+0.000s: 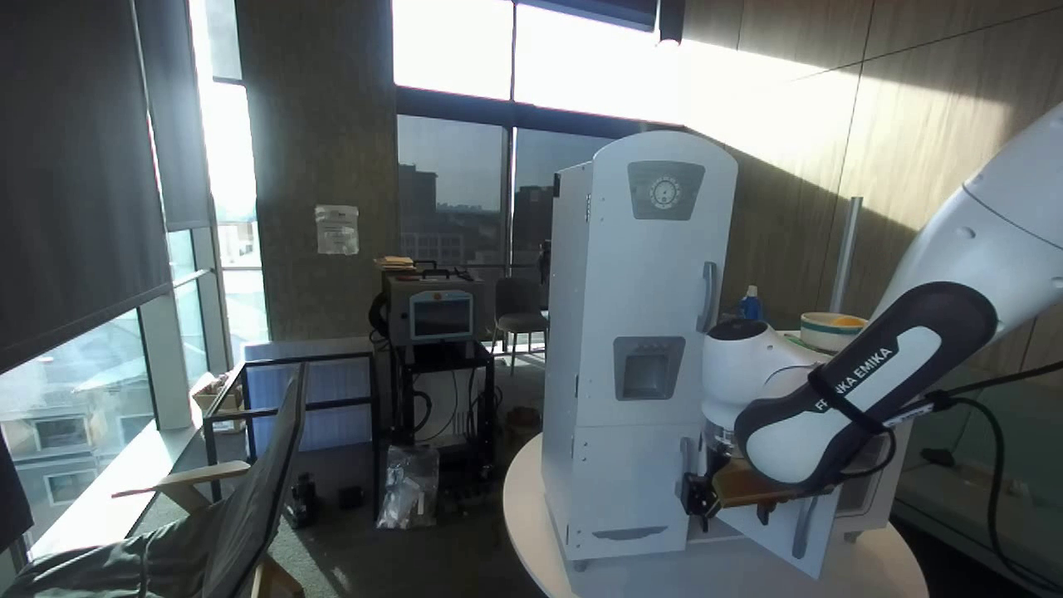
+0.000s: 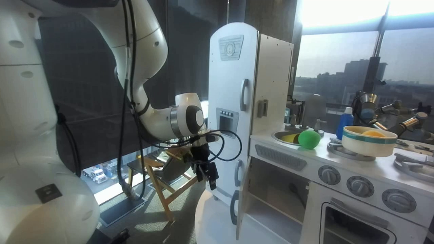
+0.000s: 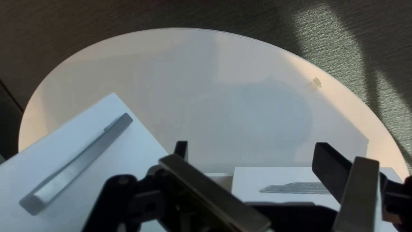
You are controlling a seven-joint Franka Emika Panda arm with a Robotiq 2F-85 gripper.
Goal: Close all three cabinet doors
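The tall door (image 1: 639, 286) of the tall white toy cabinet looks shut and flush in both exterior views; it also shows in an exterior view (image 2: 225, 86). The shorter door (image 1: 627, 490) below it looks shut; its grey-grilled bottom shows in the wrist view (image 3: 246, 183). The third white door (image 1: 776, 531), on the sink unit, stands swung out, its grey handle facing outward. It shows nearly edge-on in an exterior view (image 2: 243, 200) and at left in the wrist view (image 3: 132, 153). My gripper (image 3: 253, 149) is open and empty, pointing down in front of the shorter door, beside the open door.
The sink and stove unit (image 2: 356, 203) stands beside the tall cabinet, its compartment open. A green ball (image 2: 309, 139), a pot (image 2: 369, 147) and a blue bottle (image 2: 344, 123) stand on top. Both units rest on a round white table (image 3: 193, 64).
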